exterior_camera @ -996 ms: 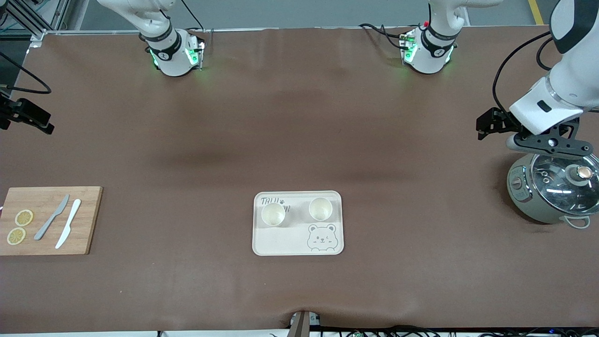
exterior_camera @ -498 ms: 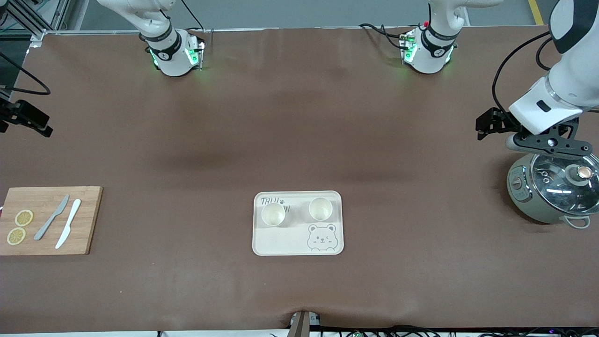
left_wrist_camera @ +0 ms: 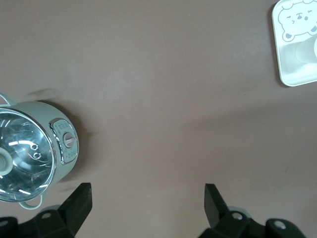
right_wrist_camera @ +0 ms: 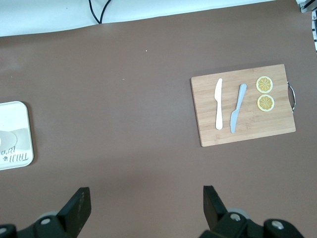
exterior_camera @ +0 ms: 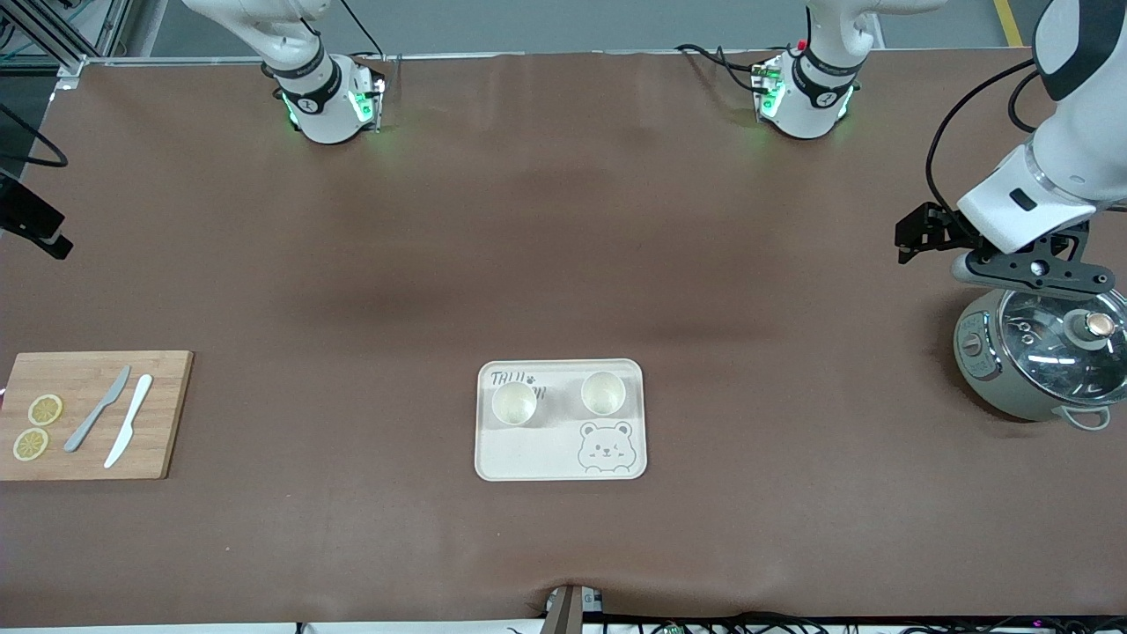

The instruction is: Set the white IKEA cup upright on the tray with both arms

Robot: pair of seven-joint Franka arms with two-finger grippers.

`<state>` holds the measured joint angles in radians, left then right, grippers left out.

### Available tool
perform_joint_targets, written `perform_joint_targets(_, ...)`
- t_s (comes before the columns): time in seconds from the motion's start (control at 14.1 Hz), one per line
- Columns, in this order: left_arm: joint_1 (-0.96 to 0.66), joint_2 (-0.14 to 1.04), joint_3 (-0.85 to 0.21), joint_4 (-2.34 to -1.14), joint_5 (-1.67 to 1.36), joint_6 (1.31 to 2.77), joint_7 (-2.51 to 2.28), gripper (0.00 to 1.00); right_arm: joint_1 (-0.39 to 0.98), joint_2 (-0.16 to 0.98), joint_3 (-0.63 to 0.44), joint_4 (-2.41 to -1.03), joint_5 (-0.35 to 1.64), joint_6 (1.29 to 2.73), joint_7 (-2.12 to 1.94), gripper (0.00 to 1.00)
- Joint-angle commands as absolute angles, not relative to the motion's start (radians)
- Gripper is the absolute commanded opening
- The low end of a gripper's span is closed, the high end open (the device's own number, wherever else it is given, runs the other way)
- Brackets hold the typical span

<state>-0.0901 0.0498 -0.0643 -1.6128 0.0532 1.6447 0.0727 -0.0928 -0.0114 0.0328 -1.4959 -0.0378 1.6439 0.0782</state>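
**Spotter:** Brown table (exterior_camera: 563, 264) first, what is on it?

**Operator:** Going down in size: a lidded pot (exterior_camera: 1039, 361) at the left arm's end, a wooden cutting board (exterior_camera: 88, 414) at the right arm's end, and the tray (exterior_camera: 528, 462) midway between them, in the half nearer the front camera.

**Spotter:** And your claws?

**Operator:** I have the left gripper (left_wrist_camera: 148, 191) over the pot's rim with its jaws spread wide and nothing in them. The right gripper (right_wrist_camera: 147, 193) is over the table's edge at the right arm's end, up-table of the board, just as wide and just as empty. I'd call the left arm waiting, the right still drawing up and away.

**Spotter:** Which way is the work from there?

**Operator:** Inward for both: the tray is well apart from either claw, toward the table's middle and nearer the camera. The left one looks slightly nearer to it, I reckon.

**Spotter:** The cups?

**Operator:** The first cup (exterior_camera: 514, 403) and the second cup (exterior_camera: 603, 393) stand side by side on the tray's farther half, mouths up, axes vertical. I judge the placing done, with nothing left to reach for
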Motion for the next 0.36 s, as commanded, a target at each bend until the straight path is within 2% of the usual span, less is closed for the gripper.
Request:
perform_joint_targets(0.0,-0.091,0.049,-0.069,-1.608,0.051,1.647,0.055,1.0,-0.101,0.002,0.044,-1.473,-0.023,1.631,0.084,1.0)
perform_joint_targets(0.28,-0.089,0.051,-0.069,-1.609,0.051,1.647,0.055,1.0,-0.069,0.002,0.051,-1.471,-0.029,1.631,0.08,1.0)
